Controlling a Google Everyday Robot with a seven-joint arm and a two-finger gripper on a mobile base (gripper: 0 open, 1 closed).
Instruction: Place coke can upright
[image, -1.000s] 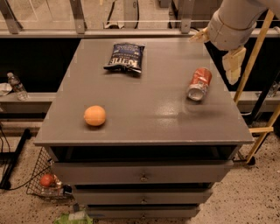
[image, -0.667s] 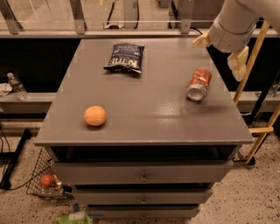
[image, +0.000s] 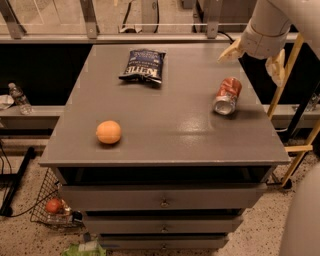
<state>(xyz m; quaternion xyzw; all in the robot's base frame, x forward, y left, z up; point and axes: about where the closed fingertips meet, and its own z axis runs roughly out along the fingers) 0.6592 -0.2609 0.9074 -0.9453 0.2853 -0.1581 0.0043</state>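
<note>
**Operator:** What is nearest the bottom of the frame?

**Spotter:** You have the grey cabinet's drawers (image: 162, 197) along the bottom, with the flat table top (image: 165, 145) above them. On the top, left of centre and near the front edge, sits the orange (image: 108, 132).

**Operator:** And the coke can?

**Spotter:** Further back, right of centre. Your coke can (image: 227, 95) lies on its side close to the table's right edge. Its silver end faces the bottom of the frame and its red body points away. Nothing touches it. Beyond it, in the upper middle, the dark blue chip bag (image: 143, 65) lies flat, well apart from the can.

**Operator:** Where is the arm?

**Spotter:** Your arm (image: 267, 27) comes in from the upper right corner. The gripper (image: 250, 67) hangs over the table's far right corner, above and behind the can and clear of it. Its pale fingers (image: 231, 50) are spread wide apart and hold nothing.

**Operator:** What has changed since a second ago?

**Spotter:** Very little. The can, the orange and the bag lie where they did. The gripper has shifted only slightly, staying in the upper right, and its fingers are as wide apart as before.
</note>
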